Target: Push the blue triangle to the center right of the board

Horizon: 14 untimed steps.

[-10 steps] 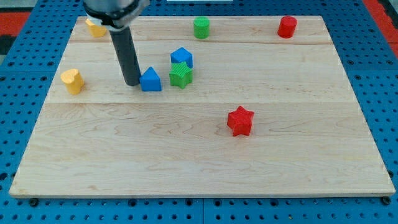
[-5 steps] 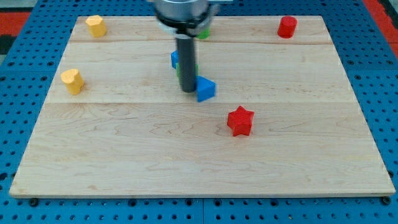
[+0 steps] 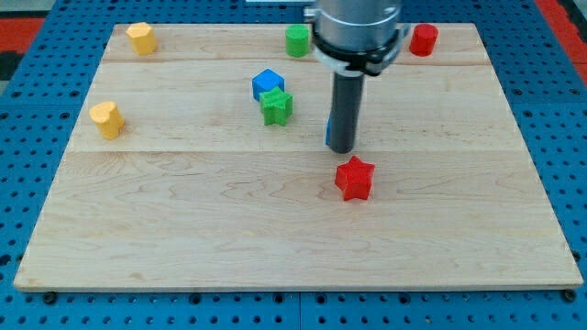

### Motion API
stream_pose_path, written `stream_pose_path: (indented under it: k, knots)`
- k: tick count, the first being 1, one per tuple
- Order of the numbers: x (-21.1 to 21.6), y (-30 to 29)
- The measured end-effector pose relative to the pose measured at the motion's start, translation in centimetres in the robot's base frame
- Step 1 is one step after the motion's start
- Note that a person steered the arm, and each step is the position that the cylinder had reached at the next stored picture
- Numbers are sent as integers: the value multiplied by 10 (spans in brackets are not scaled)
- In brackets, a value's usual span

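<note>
Wooden table [image 3: 275, 229]: my tip [image 3: 341, 149] hides most of the blue triangle [image 3: 328, 131], above the red star [image 3: 354, 178]; no jaws show.

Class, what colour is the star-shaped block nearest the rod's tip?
Red: the red star, just below my tip in the camera view.

Pale wood-grain tabletop [image 3: 275, 229] sitting on a blue pegboard [image 3: 27, 229] dotted with holes. Dark grey rod, my tip [image 3: 341, 149] with a sliver of the blue triangle [image 3: 328, 131] poking out at its left. Red star [image 3: 354, 178] just below it, green star [image 3: 275, 106] and blue block [image 3: 267, 83] off left, two yellow blocks [image 3: 106, 119] further left.
</note>
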<state>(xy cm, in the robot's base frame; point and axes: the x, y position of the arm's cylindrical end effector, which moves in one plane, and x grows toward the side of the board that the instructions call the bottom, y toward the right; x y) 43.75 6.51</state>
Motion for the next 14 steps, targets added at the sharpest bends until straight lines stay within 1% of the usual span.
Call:
stream_pose_path:
  k: [1,2,3,4,6,7,8,9,10,11,12,14]
  knots:
    - [0,-29]
    - [0,-98]
    - [-10,-123]
    - [-19,-88]
    - [-19,44]
    - [-19,79]
    - [-19,61]
    - [-19,-19]
    - [-35,-58]
    - [-52,-47]
    - [-54,-17]
    - [-54,62]
